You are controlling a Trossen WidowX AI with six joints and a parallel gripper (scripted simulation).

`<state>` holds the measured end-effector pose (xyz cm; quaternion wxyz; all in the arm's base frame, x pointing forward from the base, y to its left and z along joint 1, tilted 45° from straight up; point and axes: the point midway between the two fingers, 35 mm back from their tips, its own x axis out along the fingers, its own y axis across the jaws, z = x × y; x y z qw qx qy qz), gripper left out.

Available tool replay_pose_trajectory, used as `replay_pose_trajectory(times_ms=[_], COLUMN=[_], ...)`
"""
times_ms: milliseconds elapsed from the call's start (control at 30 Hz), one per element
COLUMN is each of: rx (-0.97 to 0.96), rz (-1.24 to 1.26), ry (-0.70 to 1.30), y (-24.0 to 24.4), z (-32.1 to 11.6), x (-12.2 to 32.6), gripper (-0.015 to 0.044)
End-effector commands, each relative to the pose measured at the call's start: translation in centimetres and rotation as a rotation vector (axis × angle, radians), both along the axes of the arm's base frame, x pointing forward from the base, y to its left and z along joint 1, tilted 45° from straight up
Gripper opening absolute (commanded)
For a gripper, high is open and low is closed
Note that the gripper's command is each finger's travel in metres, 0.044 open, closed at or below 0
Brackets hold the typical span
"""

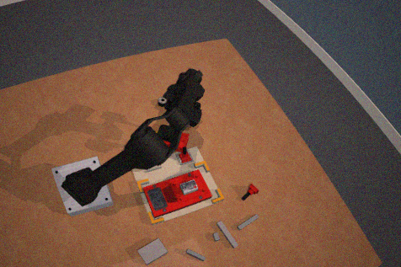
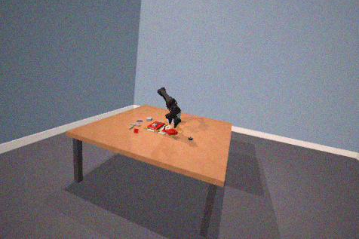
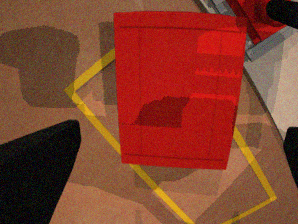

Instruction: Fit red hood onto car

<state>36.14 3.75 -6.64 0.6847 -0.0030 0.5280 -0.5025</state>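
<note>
The red hood lies on the table over a yellow outline, roof up, partly hidden by the arm in the top view. My gripper is open and empty above it, one finger on each side in the wrist view, wider apart than the hood and not seen touching it. The red chassis sits in the cream jig between orange corner brackets, with the grey engine block on its deck. The pegs are too small to judge clearly.
A red part with a black post stands at the jig's end beside the hood. A small wheel, a red-and-black piece, a grey block and several grey bars lie around on the table.
</note>
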Motion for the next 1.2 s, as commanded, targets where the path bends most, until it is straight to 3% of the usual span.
replay_pose_trajectory(times_ms=[0,1167], rx=[-0.002,-0.003], rz=[0.003,0.003], ry=[0.001,0.001], y=[-0.2,-1.6], z=[-0.2,-1.6], x=[0.0,0.0], gripper=[0.044,0.044])
